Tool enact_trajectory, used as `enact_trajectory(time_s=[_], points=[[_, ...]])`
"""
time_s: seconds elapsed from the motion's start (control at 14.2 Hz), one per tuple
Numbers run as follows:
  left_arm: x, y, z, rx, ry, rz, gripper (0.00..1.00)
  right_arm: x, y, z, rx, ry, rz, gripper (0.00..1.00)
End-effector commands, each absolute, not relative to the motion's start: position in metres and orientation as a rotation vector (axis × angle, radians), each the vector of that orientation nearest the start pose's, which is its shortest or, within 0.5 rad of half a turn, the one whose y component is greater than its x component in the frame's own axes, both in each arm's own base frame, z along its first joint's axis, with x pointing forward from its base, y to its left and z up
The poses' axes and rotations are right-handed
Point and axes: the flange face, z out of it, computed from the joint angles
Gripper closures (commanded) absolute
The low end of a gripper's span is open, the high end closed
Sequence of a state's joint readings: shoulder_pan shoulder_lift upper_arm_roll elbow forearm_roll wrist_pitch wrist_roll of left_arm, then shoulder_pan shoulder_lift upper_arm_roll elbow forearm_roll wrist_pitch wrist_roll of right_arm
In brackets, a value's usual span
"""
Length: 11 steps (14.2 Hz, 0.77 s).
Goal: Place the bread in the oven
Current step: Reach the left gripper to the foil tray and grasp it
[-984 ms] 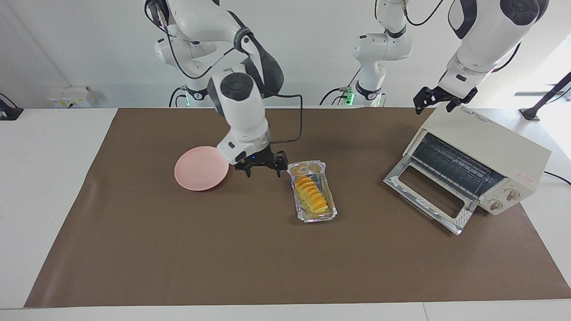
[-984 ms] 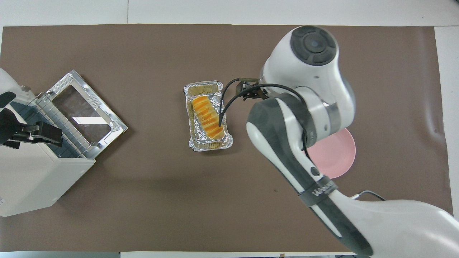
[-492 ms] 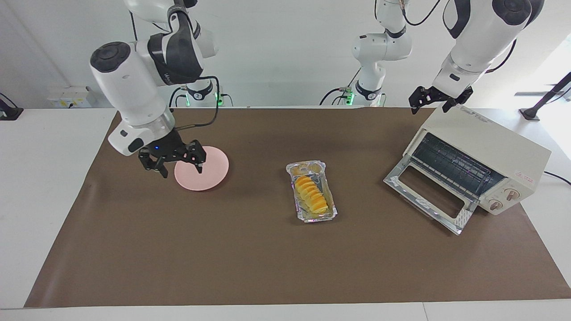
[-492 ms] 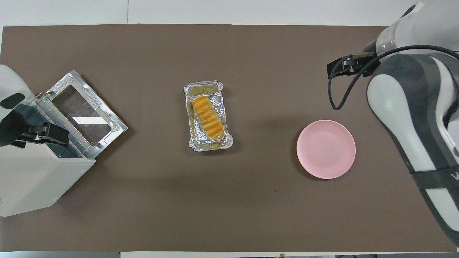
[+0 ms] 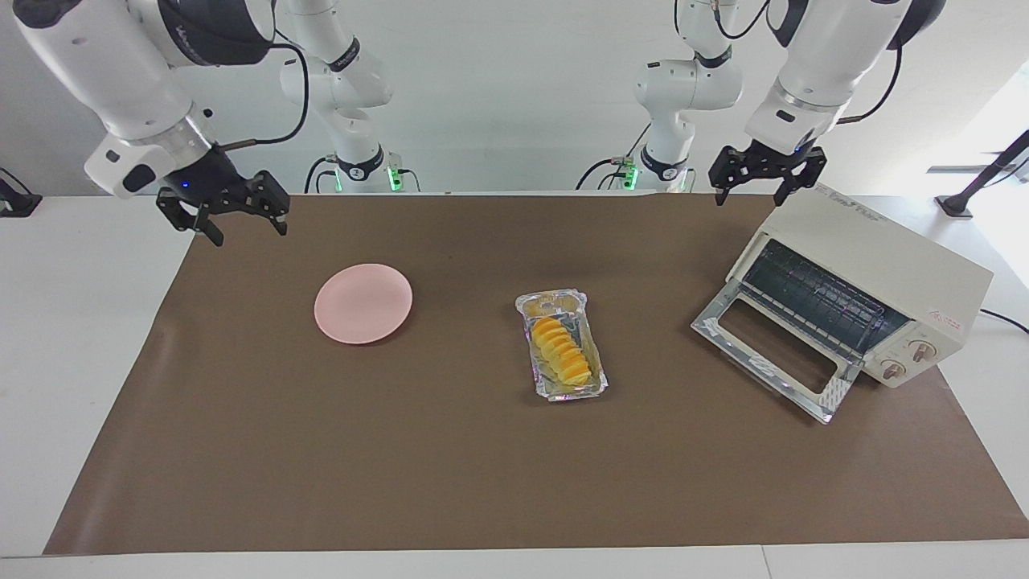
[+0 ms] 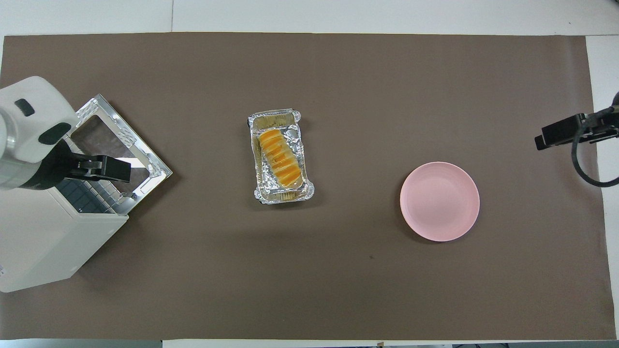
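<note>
The yellow-orange ridged bread [image 5: 560, 350] lies in a crinkled foil tray [image 5: 593, 384] at the middle of the brown mat; it also shows in the overhead view [image 6: 279, 158]. The cream-white oven [image 5: 892, 257] stands at the left arm's end, its glass door [image 5: 772, 362] dropped open and its rack showing; the overhead view shows it too [image 6: 43, 246]. My left gripper [image 5: 768, 173] hangs open and empty over the oven's top edge [image 6: 104, 169]. My right gripper [image 5: 223, 211] is open and empty, raised over the mat's edge at the right arm's end [image 6: 563, 135].
A round pink plate [image 5: 363, 303] lies on the mat between the tray and the right arm's end [image 6: 439, 201]. The brown mat [image 5: 482, 482] covers most of the white table.
My right gripper has swung away from beside the foil tray, past the pink plate, and up to the mat's edge. My left gripper has shifted a little over the oven's top.
</note>
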State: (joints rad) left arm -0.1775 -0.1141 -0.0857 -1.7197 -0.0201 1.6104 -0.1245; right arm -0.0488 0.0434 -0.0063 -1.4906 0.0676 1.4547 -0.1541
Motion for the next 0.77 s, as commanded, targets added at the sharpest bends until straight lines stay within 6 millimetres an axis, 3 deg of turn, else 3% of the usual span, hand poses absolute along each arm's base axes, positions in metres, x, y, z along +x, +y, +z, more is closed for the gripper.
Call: enact_trajectory(time_s=[0.0,0.14,0.21,0.35,0.42,0.56,0.63,0.7], points=[[0.515,-0.220,0.596,-3.197,0.250,-0.046,0.00,0.537,-0.027,0.633,-3.121,-0.208,0.175,0.00],[0.527,-0.275,0.569,-3.222,0.220,-0.087,0.00,0.539,-0.029,0.628,-3.153,-0.301,0.147,0.00],[0.534,-0.317,0.533,-3.222,0.231,-0.044,0.00,0.543,-0.035,0.627,-3.160,-0.285,0.063,0.00],[0.548,-0.387,0.502,-3.238,0.179,-0.049,0.00,0.548,-0.033,0.629,-3.149,-0.278,0.005,0.00],[0.553,-0.401,0.487,-3.239,0.154,-0.035,0.00,0.548,-0.031,0.629,-3.130,-0.272,-0.002,0.00],[0.556,-0.417,0.477,-3.256,0.146,-0.119,0.00,0.546,-0.033,0.628,-3.112,-0.261,0.005,0.00],[0.555,-0.427,0.456,-3.231,0.131,-0.105,0.00,0.545,-0.032,0.629,-3.111,-0.261,0.015,0.00],[0.548,-0.450,0.420,-3.185,0.105,-0.089,0.00,0.545,-0.031,0.628,-3.109,-0.263,0.017,0.00]])
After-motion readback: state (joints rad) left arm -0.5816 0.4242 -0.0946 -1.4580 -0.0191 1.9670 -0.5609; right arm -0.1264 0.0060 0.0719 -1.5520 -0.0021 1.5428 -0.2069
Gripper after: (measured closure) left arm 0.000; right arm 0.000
